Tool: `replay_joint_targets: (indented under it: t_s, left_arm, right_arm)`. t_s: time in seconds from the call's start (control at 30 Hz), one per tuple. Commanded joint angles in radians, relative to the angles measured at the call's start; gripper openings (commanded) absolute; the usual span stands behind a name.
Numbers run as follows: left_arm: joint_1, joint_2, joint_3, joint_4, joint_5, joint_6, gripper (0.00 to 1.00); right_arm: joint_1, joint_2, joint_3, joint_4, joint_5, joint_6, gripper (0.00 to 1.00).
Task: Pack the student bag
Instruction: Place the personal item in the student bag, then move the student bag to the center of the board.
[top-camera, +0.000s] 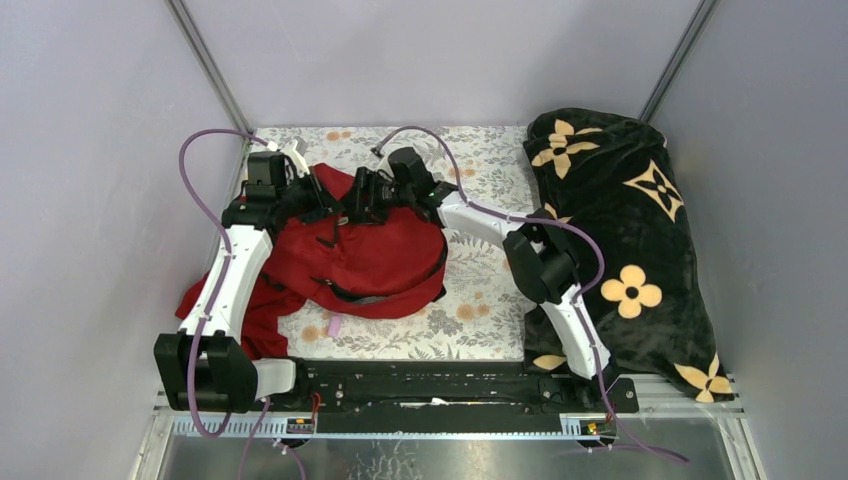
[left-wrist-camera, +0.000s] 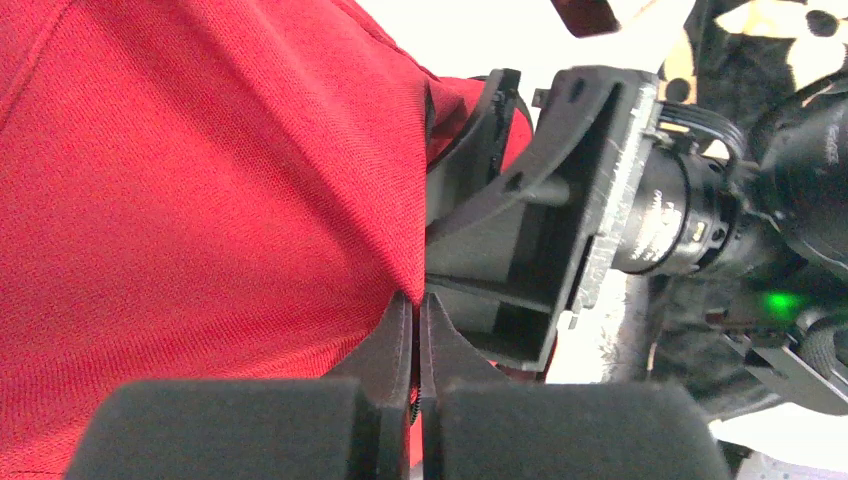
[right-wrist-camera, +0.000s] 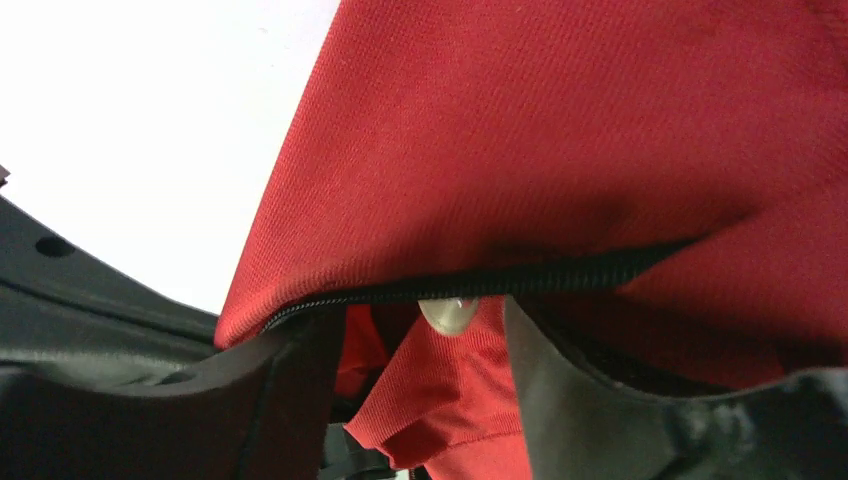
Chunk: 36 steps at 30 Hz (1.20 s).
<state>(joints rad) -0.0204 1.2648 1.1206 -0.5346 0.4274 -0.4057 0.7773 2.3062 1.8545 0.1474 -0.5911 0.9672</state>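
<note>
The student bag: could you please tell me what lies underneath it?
The student bag rests on the flower-patterned table cover. A red cloth spreads out from its near-left side. Whether anything else lies beneath cannot be seen; the bag covers it.

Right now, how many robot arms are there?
2. The white-and-black left arm, near-left, and right arm, near-right, both reach the far edge of the dark-red fabric backpack. None seems hidden.

Plain pale lavender-grey walls (top-camera: 450, 60) close in three sides, joined at the back corners by slim metal posts (top-camera: 210, 70). The surface (top-camera: 480, 300) wears a cream cloth printed with leaves and orange blossoms, evenly lit with soft shadows only. Along its near edge runs a black rail (top-camera: 440, 375) and, below that, bare brushed metal (top-camera: 450, 455).
</note>
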Motion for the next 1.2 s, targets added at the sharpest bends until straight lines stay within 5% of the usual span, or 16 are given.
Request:
replay_joint_targets:
  t_s: [0.0, 0.2, 0.67, 0.77, 0.87, 1.03, 1.17]
  left_arm:
    - [-0.001, -0.012, -0.004, 0.08, 0.069, -0.051, 0.0]
    - [0.0, -0.019, -0.01, 0.074, 0.039, -0.051, 0.0]
    - [-0.05, 0.105, 0.006, 0.039, -0.015, 0.006, 0.02]
    - [-0.245, 0.163, 0.117, -0.11, -0.358, 0.094, 0.54]
    - [-0.338, 0.187, 0.158, -0.187, -0.495, 0.073, 0.8]
    - [-0.36, -0.025, 0.024, -0.114, -0.561, -0.041, 0.88]
    - [-0.359, -0.173, -0.03, -0.183, -0.699, -0.132, 0.93]
  right_arm:
    - [0.009, -0.19, -0.075, -0.025, 0.009, -0.107, 0.71]
    - [0.004, -0.339, -0.212, -0.053, 0.066, -0.188, 0.83]
    - [0.005, -0.748, -0.822, 0.083, 0.334, -0.271, 0.83]
    - [0.005, -0.819, -0.859, 0.011, 0.462, -0.347, 0.85]
    - [-0.004, -0.84, -0.86, -0.12, 0.609, -0.408, 0.94]
    - [-0.068, -0.737, -0.802, -0.266, 0.536, -0.393, 1.0]
    - [-0.121, -0.654, -0.83, -0.176, 0.364, -0.278, 1.0]
